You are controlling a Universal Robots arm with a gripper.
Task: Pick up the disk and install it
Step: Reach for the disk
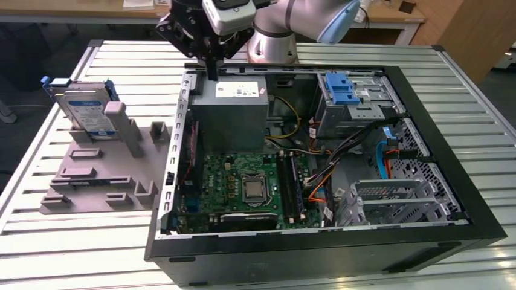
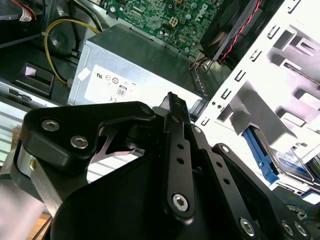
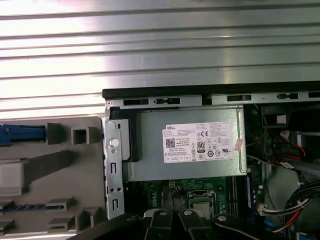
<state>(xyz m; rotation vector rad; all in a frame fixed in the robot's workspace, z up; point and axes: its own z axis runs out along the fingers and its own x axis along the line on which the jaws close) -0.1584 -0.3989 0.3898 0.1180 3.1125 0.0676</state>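
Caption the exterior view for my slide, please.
Gripper hovers over the open computer case; the disk stands in the grey holder.

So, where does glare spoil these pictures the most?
In the second wrist view the grey fixture is washed out to white; in the first wrist view the slatted table throws bright streaks; the exterior view is unevenly lit, no glare on the disk.

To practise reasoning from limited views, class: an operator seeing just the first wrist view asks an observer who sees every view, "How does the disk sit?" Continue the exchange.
Observer: The disk stands on edge in the grey fixture, label showing.
Operator: Is the hand on it?
Observer: No, the hand hangs apart from it, above the power supply.
Operator: What lies beyond the power supply?
Observer: A silver cage with a blue latch, toward the exterior view's right.
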